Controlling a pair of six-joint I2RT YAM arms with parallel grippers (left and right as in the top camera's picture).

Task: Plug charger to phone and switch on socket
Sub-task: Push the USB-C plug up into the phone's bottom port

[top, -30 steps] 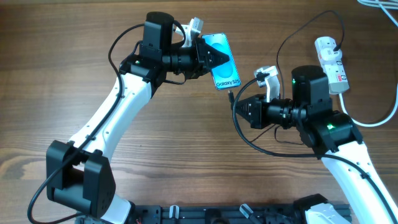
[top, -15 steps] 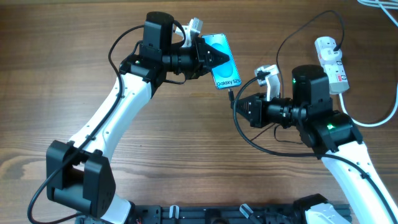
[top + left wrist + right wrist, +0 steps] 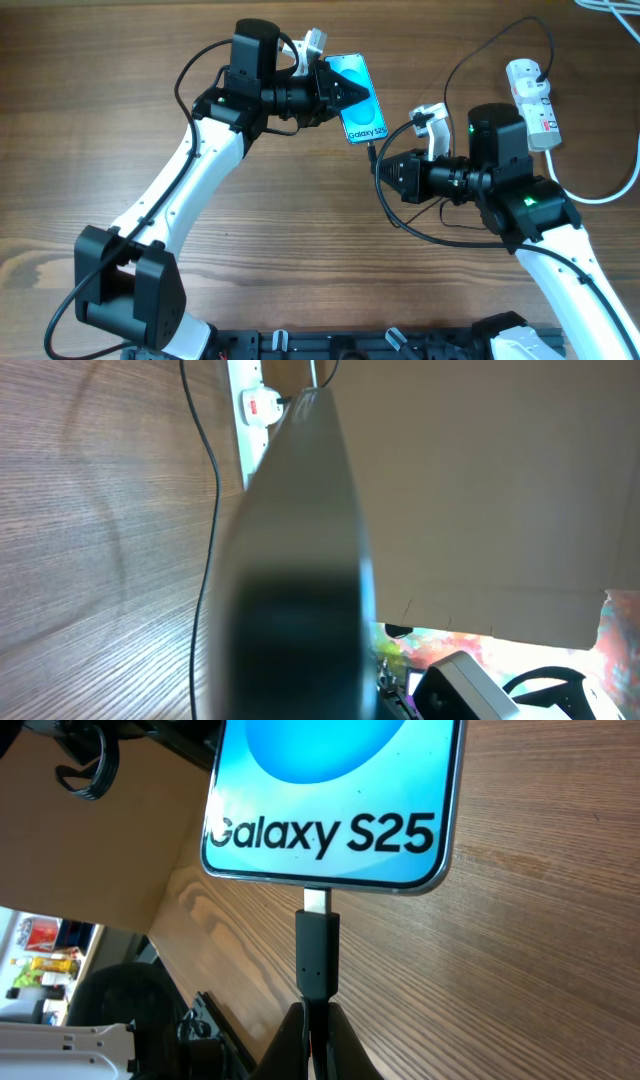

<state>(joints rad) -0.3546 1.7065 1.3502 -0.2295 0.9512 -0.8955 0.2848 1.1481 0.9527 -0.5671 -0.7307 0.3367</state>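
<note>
As charger [image 3: 317, 950] touches phone [image 3: 330, 780], right hand [image 3: 313, 1025] gripping

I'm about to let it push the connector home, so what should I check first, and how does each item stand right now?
1. The left gripper holds the phone: ok.
2. The right gripper is shut on the charger: ok.
3. The charger is lined up with the phone's bottom port: ok.
4. The charger is fully seated: not ok, its silver tip shows.
5. The black plug sits in the socket: ok.
6. The switch is on: cannot tell.
</note>
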